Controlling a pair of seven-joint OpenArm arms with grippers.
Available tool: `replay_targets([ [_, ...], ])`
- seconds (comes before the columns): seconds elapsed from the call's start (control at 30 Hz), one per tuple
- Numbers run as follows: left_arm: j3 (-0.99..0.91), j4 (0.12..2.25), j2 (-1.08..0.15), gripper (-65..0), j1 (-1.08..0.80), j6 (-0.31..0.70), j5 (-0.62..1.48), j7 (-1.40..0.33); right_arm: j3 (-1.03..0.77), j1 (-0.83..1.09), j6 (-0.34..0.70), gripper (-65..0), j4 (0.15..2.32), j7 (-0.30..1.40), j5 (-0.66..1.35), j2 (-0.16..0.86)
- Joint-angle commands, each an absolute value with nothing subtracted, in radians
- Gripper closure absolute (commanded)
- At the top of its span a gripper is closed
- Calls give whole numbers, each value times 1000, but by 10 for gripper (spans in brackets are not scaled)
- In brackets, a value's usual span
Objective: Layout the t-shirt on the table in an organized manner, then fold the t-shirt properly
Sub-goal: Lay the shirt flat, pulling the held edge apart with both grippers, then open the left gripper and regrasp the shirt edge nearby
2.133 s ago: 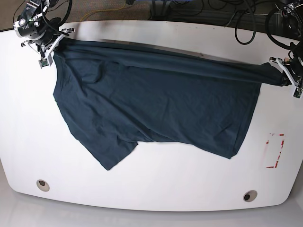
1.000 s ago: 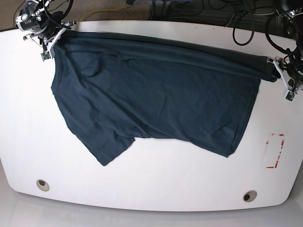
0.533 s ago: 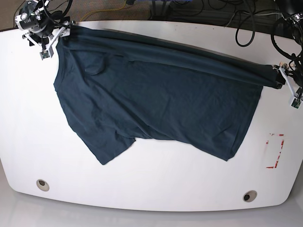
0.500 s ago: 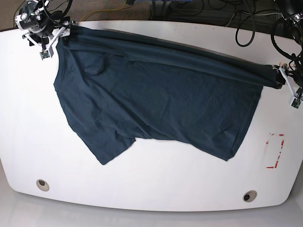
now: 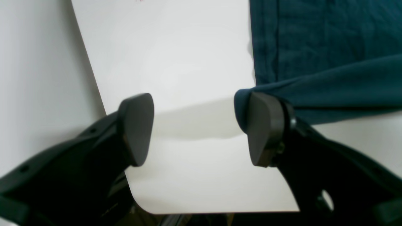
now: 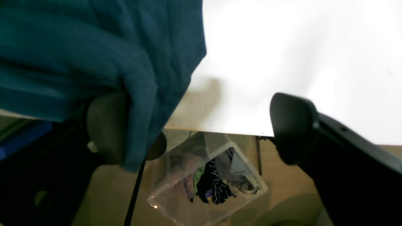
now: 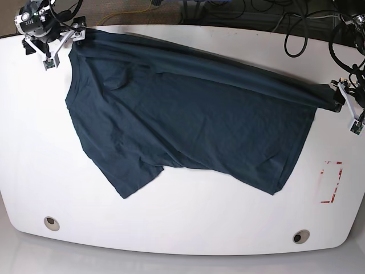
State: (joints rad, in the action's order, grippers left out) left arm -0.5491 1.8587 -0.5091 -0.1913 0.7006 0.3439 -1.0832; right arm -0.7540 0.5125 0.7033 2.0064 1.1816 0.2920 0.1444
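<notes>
Stretching across the far half of the table [image 7: 188, 228], the t-shirt [image 7: 188, 120] lies spread for squaring up, its far edge a thick roll between the arms. Both claws stand released: the left gripper [image 5: 198, 128] with cloth draped on one finger, the right gripper [image 6: 201, 128] likewise. Bare tabletop lies nearer; both grippers sit at the table's edges.

Dark t-shirt [image 7: 188, 123] spread on table [image 7: 171, 222]

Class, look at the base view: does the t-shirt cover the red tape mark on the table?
No: the t-shirt ends short of the red tape mark, with bare white table between them.
</notes>
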Motion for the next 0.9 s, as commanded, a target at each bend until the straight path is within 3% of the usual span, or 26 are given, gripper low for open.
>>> replay_targets([
  [0.0,-559,1874,-533,-436,-182,698,338,-1092,-762,515,698,-650,2026,1173,289,160],
  [0.23,-564,1874,-535,-436,-174,698,337,-1187,-760,512,698,-650,2025,1175,288,157],
  [0.87,-561,1870,-519,-433,-182,698,338,-1191,-616,509,698,-650,2020,1178,289,157],
])
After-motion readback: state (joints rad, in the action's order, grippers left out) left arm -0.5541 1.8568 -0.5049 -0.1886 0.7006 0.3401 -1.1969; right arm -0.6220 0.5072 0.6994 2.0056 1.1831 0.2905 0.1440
